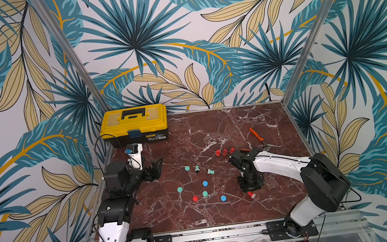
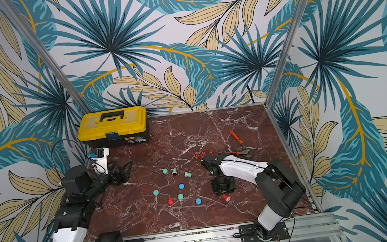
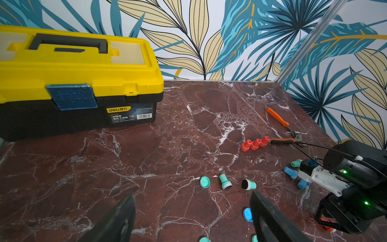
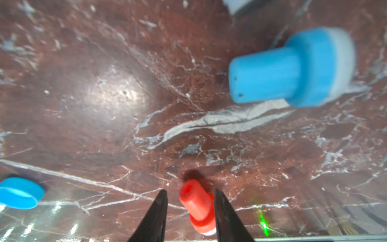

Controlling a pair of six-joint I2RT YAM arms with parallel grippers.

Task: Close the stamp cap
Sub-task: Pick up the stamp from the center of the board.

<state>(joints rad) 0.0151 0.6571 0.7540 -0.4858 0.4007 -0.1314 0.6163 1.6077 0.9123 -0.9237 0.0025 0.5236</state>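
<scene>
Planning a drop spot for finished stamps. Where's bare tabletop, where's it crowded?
Bare: back marble between the yellow toolbox and the orange pliers; front strip between the loose caps and the rail. Crowded: centre scatter of caps and stamps; three red stamps beside the pliers.

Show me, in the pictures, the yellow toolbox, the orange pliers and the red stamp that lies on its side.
yellow toolbox (image 1: 152, 121): in a top view, on its lid.
orange pliers (image 1: 256, 134): in a top view, on the farther handle.
red stamp (image 4: 195, 201): in the right wrist view, on its narrow body.
</scene>
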